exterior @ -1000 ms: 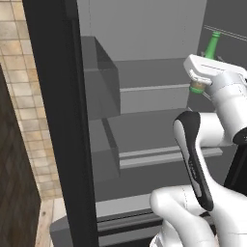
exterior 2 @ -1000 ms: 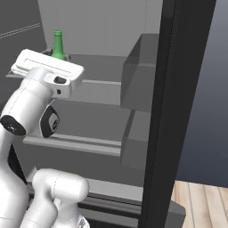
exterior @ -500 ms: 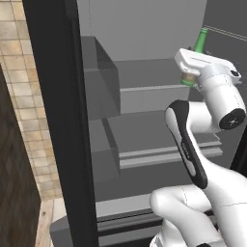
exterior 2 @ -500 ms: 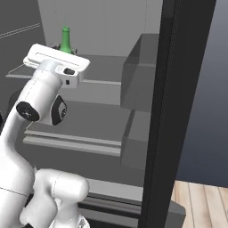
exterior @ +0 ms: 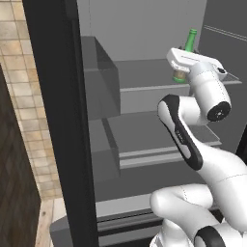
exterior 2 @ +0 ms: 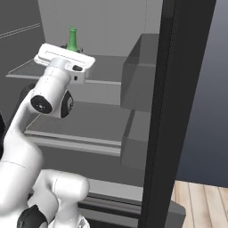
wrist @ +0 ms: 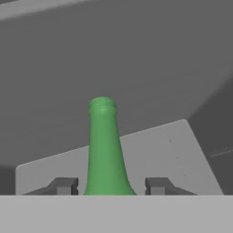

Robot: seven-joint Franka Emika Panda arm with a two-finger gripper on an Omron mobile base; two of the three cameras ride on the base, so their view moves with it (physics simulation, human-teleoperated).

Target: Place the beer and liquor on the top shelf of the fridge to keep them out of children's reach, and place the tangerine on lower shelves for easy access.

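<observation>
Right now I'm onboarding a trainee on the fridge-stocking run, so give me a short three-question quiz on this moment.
1. True or false: the gripper holds the beer upright.
2. Which shelf is the beer level with? A) the top shelf B) the lower shelf C) the fridge floor
3. Fill in: the fridge door bins are coloured ____.

Key
1. True: the green neck rises between the two finger tips in the hand view.
2. A: both base views show the bottle at the highest shelf.
3. Grey.
</observation>
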